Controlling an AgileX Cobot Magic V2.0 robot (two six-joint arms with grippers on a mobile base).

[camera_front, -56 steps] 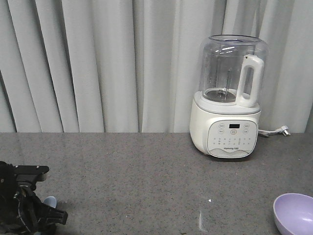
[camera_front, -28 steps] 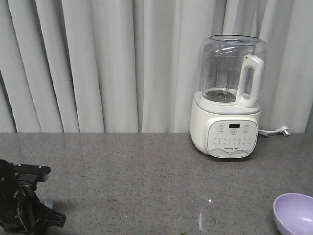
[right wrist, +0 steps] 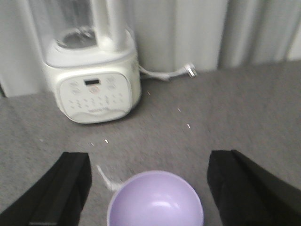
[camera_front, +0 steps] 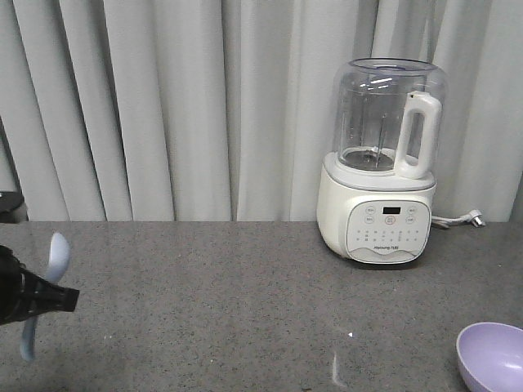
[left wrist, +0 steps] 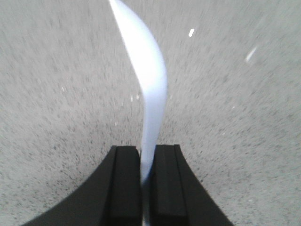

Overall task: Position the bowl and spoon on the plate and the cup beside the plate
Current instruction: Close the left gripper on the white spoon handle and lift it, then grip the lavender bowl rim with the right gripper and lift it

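Left pincer [left wrist: 146, 188] is gripping the pale blue spoon [left wrist: 151, 84] clear above the worktop [left wrist: 56, 94], so it's wanting a steady, untwisted carry, while the right pincer [right wrist: 148, 162] is hanging wide open near the lilac bowl [right wrist: 155, 207].
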